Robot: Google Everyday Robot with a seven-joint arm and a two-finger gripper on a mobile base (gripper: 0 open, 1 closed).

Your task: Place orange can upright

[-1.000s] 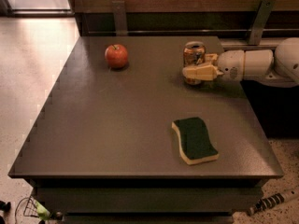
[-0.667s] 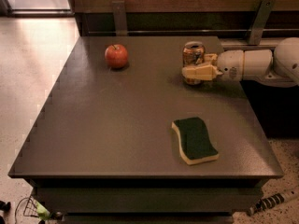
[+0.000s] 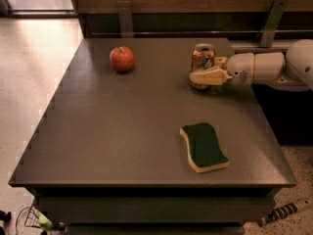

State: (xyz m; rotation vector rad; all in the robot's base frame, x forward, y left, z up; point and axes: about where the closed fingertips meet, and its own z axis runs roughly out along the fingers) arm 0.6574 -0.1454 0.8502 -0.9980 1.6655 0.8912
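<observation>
The orange can (image 3: 202,57) stands upright on the dark table (image 3: 122,131) at the back right, its silver top showing. My gripper (image 3: 204,70) reaches in from the right at table height and is open around the can's lower part. One pale finger (image 3: 208,76) lies across the can's front and the other sits behind it. The white arm (image 3: 264,68) runs off the right edge.
A red apple (image 3: 122,58) sits at the back left of the table. A green and yellow sponge (image 3: 203,147) lies at the front right. A wooden wall with metal brackets (image 3: 272,14) stands behind the table. Pale floor lies to the left.
</observation>
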